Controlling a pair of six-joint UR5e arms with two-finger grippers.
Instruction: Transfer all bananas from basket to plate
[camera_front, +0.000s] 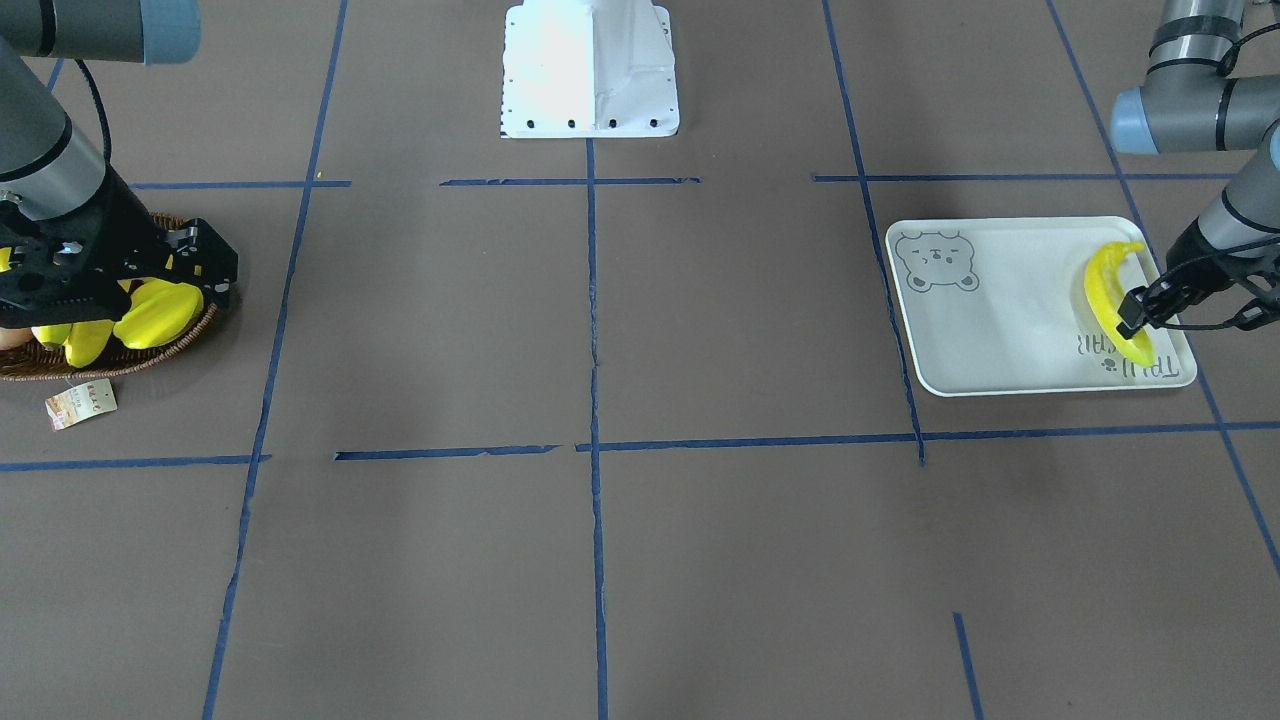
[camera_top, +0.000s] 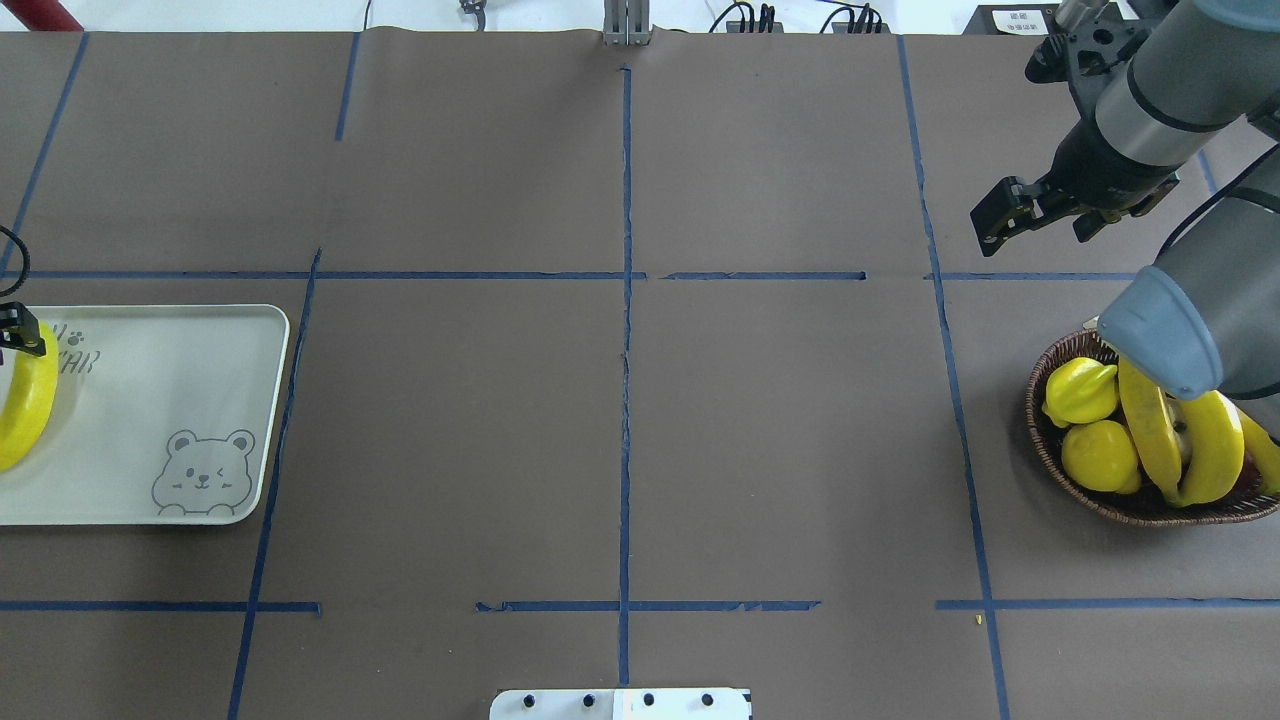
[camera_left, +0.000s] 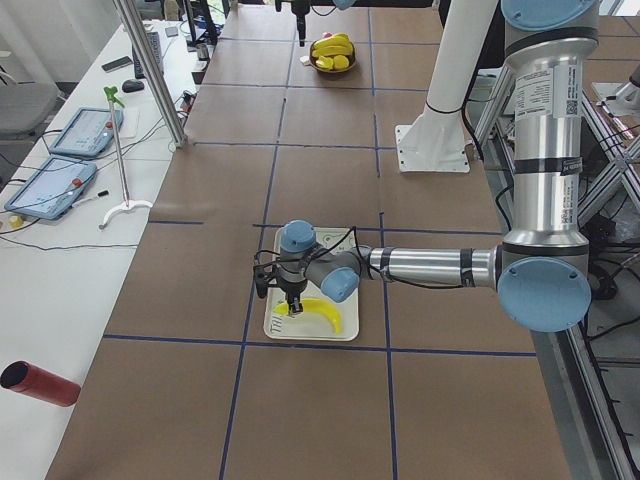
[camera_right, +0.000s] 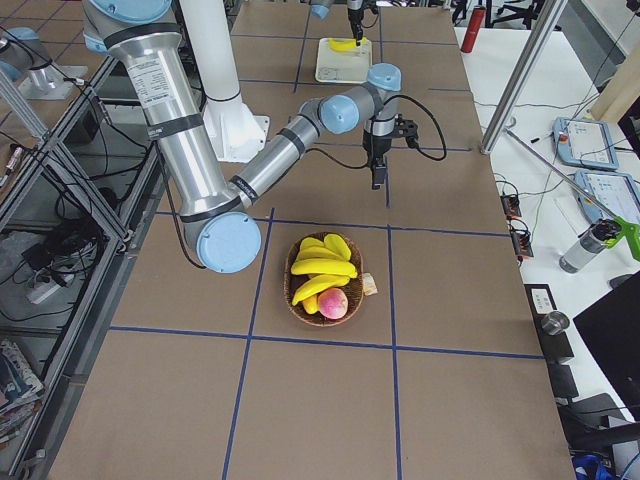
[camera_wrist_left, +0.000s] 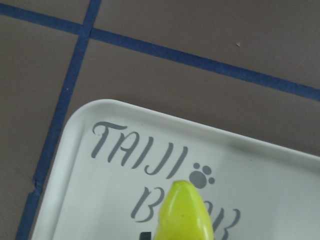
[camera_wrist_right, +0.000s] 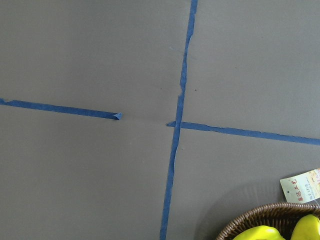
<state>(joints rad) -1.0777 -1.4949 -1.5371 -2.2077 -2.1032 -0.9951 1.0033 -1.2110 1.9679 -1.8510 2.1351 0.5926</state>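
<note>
A: Banana count on the plate?

B: One banana (camera_front: 1105, 285) lying on the plate (camera_front: 1000, 320), right under the left gripper (camera_front: 1133, 316). Its tip pokes out ahead of the jaws, over the grey lettering (camera_wrist_left: 135, 150). One finger (camera_front: 1130, 308) shows dark against the peel. Clamped or let go, can't tell from any view.

A: The others?

B: Several bananas (camera_top: 1150, 430) piled in the basket (camera_top: 1060, 480), on the robot's side of the right gripper (camera_top: 990, 222) and apart from it. Those jaws hang over bare brown table; the basket rim only clips a corner of that wrist view. How far they're spread isn't readable.

A: Anything else?

B: Two round yellow fruits (camera_top: 1080, 390) share the basket, and a paper tag (camera_front: 80, 403) lies just beside its rim
</note>
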